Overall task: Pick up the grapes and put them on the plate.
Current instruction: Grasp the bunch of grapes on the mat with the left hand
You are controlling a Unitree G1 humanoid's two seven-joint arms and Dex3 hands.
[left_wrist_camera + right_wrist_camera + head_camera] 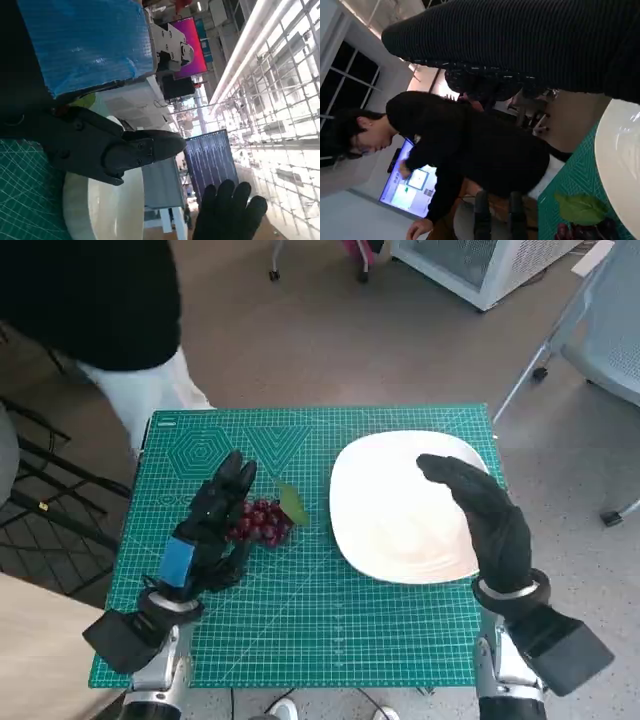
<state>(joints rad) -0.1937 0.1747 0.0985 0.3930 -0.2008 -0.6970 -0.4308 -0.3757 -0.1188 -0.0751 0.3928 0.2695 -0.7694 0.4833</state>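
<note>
Left hand at the grapes, not yet lifted; plate waits just beyond under the right hand

Head view: left hand [215, 525] hovers over the green cutting mat [330, 630], fingers spread loosely beside the grapes [262, 521], which sit on the plate side; they don't grip yet. Grapes are a small dark-red knobbly cluster with one green leaf [291, 505], soft, so I'd close gently low around the bunch, not the leaf. Right hand [485, 515] hovers over the white plate [375, 530], fingers together, holding nothing. Plate is smooth, glossy, rounded-square. Left wrist view: black fingers [135, 150] reach past the plate rim [82, 200], nothing visible between them; gloved right hand [230, 210] beyond. Right wrist view: knitted glove [530, 45] above, leaf [582, 209] and grapes [587, 231] just off the plate edge [615, 165]; a person [465, 150] stands behind
</note>
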